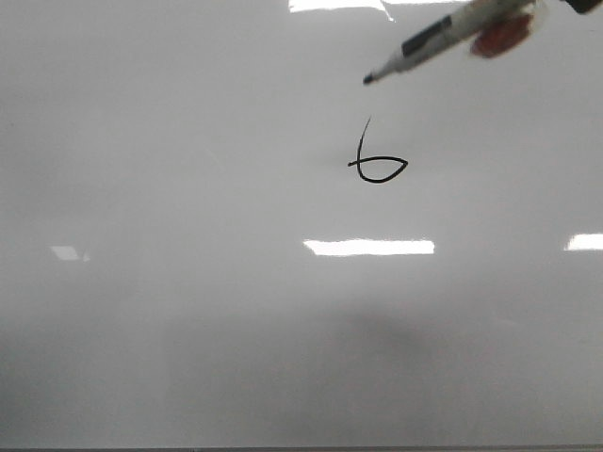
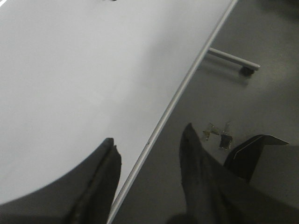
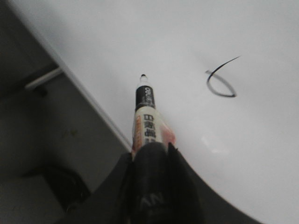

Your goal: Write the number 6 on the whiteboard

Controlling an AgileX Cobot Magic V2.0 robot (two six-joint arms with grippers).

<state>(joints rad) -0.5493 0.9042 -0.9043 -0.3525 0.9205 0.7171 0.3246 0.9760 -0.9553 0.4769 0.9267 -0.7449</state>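
The number 6 point(image 1: 376, 158), a thin black curved stroke with a pointed loop, is drawn on the glossy grey-white whiteboard point(image 1: 188, 188). It also shows in the right wrist view point(image 3: 220, 81). My right gripper point(image 3: 150, 149) is shut on a white marker point(image 3: 147, 116) with a black tip. The marker point(image 1: 443, 38) hangs in from the upper right in the front view. Its tip is lifted off the board, a little above the 6. My left gripper point(image 2: 149, 140) is open and empty over the board's edge point(image 2: 177, 98).
Bright rectangular light reflections point(image 1: 369, 247) lie on the board. Beyond the board's edge is dark floor with a wheeled metal leg point(image 2: 233, 60) and a few scraps point(image 2: 218, 135). The floor and board edge point(image 3: 88, 100) also show in the right wrist view.
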